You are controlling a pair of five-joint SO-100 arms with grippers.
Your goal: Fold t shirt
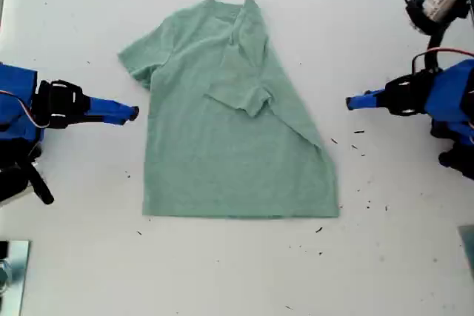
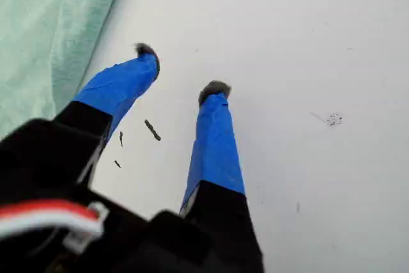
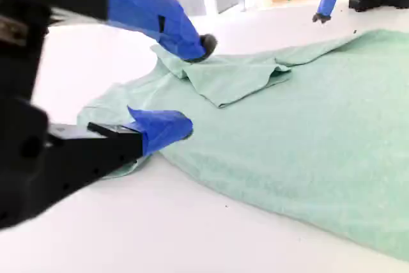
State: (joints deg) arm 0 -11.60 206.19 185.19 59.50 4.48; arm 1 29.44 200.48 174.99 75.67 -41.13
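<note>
Shirt lies flat, one sleeve folded in (the other not yet), just ahead of my second gripper and beside my first gripper, both parted and empty, likely poised for another fold

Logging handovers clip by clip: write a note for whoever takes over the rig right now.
My first gripper: jaws open, empty, over bare table on the exterior view's right of the t shirt.
My second gripper: jaws open, empty, by the spread sleeve on the exterior view's left.
Done: the shirt's side on the exterior view's right is folded in, with the folded sleeve lying on the chest.
Left: probably fold the other side in, then fold bottom to top.
</note>
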